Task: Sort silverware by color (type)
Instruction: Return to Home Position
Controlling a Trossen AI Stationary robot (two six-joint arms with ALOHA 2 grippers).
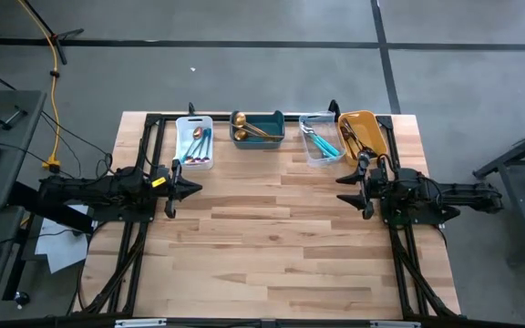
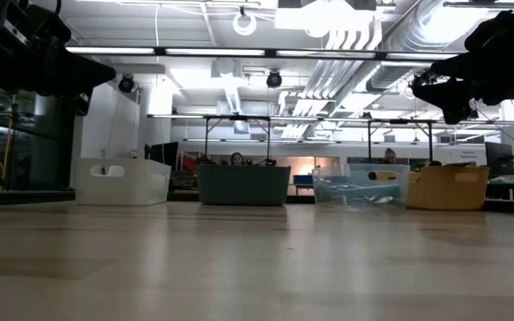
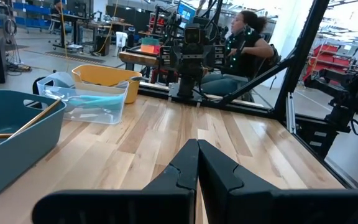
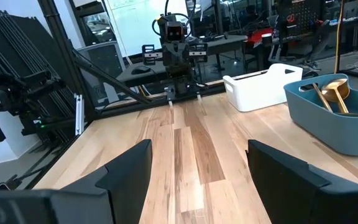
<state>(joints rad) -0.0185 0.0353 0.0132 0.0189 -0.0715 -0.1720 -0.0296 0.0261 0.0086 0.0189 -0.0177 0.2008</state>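
The silverware (image 1: 322,142) all lies in four bins lined up along the far edge of the table (image 1: 281,246), and nothing lies loose on the wood. From above, the white bin (image 1: 194,142) holds a few pieces with a bluish-purple sheen (image 1: 204,146). The teal bin (image 1: 259,128) holds gold spoons (image 1: 247,128). The clear bin (image 1: 318,138) holds light-blue pieces, and the orange bin (image 1: 364,134) holds dark pieces (image 1: 351,137). The low view shows only the bins' side walls in a row, so their contents are hidden, apart from a pale blue tint through the clear one; both arms hang dark in its upper corners. The left gripper (image 1: 192,189) hovers over the table's left side, just in front of the white bin. Its own wrist view shows the two fingers pressed together with nothing between them, which the overhead picture does not make plain. That view also catches gold handles leaning over the teal bin's rim and a person (image 3: 247,37) seated beyond the table. The right gripper (image 1: 344,189) hovers on the right side, near the clear and orange bins. Its wrist view shows the fingers spread wide and empty over bare wood, with a round gold spoon bowl standing up in the teal bin off to one side.
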